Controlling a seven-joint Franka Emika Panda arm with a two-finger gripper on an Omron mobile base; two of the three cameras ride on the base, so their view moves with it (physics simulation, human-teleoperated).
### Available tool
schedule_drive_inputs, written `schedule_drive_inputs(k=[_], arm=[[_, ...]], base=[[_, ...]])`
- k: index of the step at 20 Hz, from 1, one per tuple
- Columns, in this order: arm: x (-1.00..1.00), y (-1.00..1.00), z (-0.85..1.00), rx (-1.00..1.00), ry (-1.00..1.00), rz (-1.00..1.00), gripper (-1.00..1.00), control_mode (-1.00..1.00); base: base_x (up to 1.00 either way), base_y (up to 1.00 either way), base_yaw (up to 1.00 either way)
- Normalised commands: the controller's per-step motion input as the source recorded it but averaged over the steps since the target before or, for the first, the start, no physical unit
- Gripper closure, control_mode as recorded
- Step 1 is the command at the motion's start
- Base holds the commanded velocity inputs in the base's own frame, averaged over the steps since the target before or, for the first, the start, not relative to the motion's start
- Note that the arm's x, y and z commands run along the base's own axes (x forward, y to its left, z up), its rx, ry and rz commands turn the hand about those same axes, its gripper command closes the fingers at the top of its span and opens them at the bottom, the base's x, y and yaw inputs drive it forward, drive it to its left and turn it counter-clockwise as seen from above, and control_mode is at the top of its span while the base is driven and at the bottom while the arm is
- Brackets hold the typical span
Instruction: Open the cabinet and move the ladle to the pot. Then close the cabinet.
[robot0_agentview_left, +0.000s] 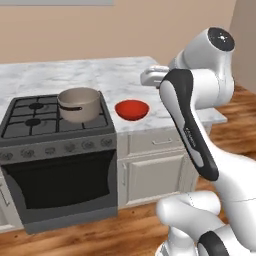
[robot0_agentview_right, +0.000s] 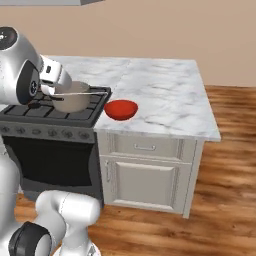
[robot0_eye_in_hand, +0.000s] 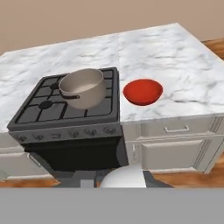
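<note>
1. The marble counter (robot0_agentview_left: 115, 75) ran behind and to the right of the stove and ended in a peninsula with pale lower cabinets and drawers (robot0_agentview_right: 145, 172) beneath it, on a wood floor (robot0_agentview_right: 225, 200).
2. The gas stove (robot0_agentview_left: 55, 150) stood left of the lower cabinets, with black grates on top, a row of knobs on its front and a dark oven door below.
3. A grey edge (robot0_agentview_right: 47, 2) showed at the top of the right base view; whether it belonged to the cabinet could not be told.
4. The pot (robot0_agentview_left: 79, 104) sat upright on the stove's right-hand burners, pale inside, its dark side handle (robot0_eye_in_hand: 70, 96) pointing towards the stove front. Nothing was seen inside it.
5. A red bowl (robot0_agentview_left: 132, 109) lay on the counter just beside the stove's right edge, apart from the pot.
6. The gripper (robot0_agentview_left: 152, 76) was raised above the counter, up and to the right of the pot and well apart from it; in the hand view the pot (robot0_eye_in_hand: 83, 87) lay far ahead.
7. Jaw state: closed on the ladle. The ladle was in the gripper, its thin pale handle showing across the pot in the right base view.
</note>
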Motion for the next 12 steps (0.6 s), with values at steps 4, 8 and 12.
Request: schedule_drive_inputs(k=[4, 8, 12], arm=[[0.0, 0.0, 0.0, 0.0, 0.0, 0.0, 1.0, 1.0], [0.0, 0.0, 0.0, 0.0, 0.0, 0.0, 1.0, 1.0], [0.0, 0.0, 0.0, 0.0, 0.0, 0.0, 1.0, 1.0]], base=[[0.72, 0.17, 0.31], [0.9, 0.19, 0.23], [0.96, 0.21, 0.1]])
